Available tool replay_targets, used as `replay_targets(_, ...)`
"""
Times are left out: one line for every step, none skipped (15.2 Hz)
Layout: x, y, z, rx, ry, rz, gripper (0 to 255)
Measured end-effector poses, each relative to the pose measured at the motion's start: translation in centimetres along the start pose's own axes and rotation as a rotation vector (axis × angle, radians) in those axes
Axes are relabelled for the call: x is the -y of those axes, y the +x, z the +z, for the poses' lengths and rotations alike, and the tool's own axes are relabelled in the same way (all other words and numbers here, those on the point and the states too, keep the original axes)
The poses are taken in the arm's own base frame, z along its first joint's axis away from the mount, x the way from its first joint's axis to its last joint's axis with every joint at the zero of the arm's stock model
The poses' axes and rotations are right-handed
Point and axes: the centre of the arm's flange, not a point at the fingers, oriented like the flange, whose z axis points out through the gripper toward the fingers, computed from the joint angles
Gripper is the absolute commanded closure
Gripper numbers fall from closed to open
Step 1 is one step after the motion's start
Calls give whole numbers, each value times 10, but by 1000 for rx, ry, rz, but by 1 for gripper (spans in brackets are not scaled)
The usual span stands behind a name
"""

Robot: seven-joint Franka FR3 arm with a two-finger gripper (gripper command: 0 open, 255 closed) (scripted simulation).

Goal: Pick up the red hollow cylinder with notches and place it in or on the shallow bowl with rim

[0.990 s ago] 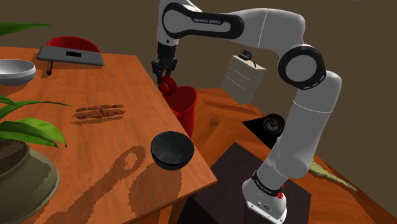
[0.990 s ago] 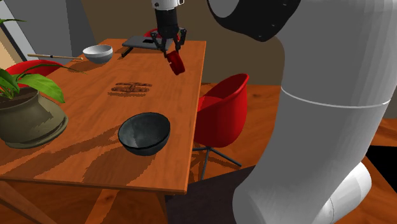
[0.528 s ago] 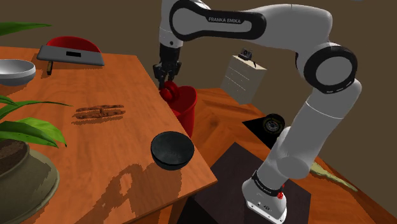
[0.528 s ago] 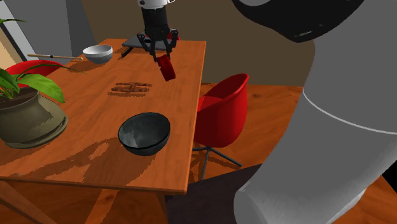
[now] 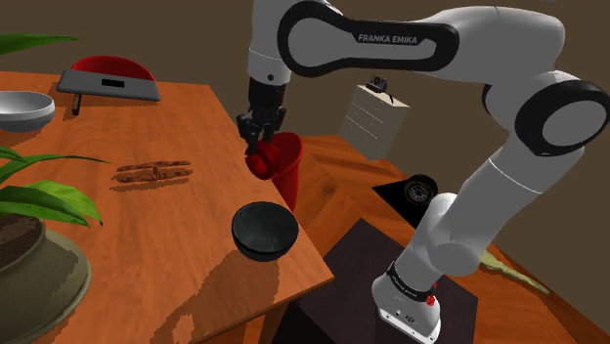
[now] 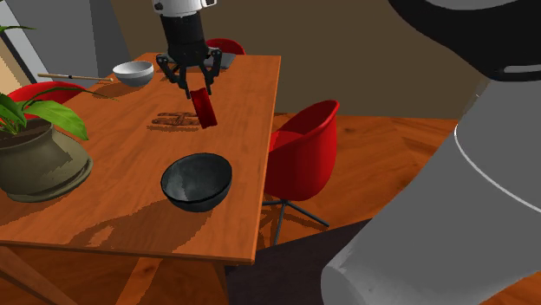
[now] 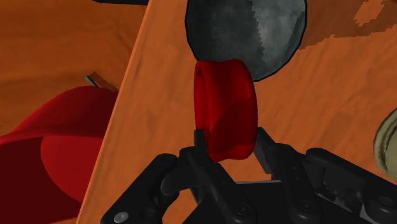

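The all-black two-finger gripper [image 5: 259, 135] [image 6: 192, 81] [image 7: 228, 139] has its fingers pinching the red hollow cylinder [image 5: 257, 160] [image 6: 206, 110] [image 7: 225, 107] from both sides, so it's a proper hold. The cylinder hangs tilted in the air above the brown wooden table [image 5: 147, 230] [image 6: 251, 95], not touching it. The dark grey shallow bowl with a rim [image 5: 265, 231] [image 6: 197, 181] [image 7: 245, 32] sits near the table's edge, and in the wrist view it lies just past the cylinder. The two are apart. A red plastic chair [image 5: 290, 174] [image 6: 303, 156] [image 7: 57, 156] stands right beside that edge of the table.
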Motion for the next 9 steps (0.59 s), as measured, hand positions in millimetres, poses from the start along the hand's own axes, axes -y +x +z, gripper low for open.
replay_targets(8,-11,-2,0,0,0,255)
replay_targets(17,-20,-7,0,0,0,255)
replay_targets(22,-30,-7,0,0,1,255)
replay_targets(31,-40,-12,0,0,1,255)
replay_targets(37,-51,-13,0,0,1,255)
replay_targets(47,-65,-15,0,0,0,255)
replay_targets(52,-72,-13,0,0,0,255)
replay_targets(54,-75,-11,0,0,1,255)
replay_targets(56,-77,-6,0,-1,1,255)
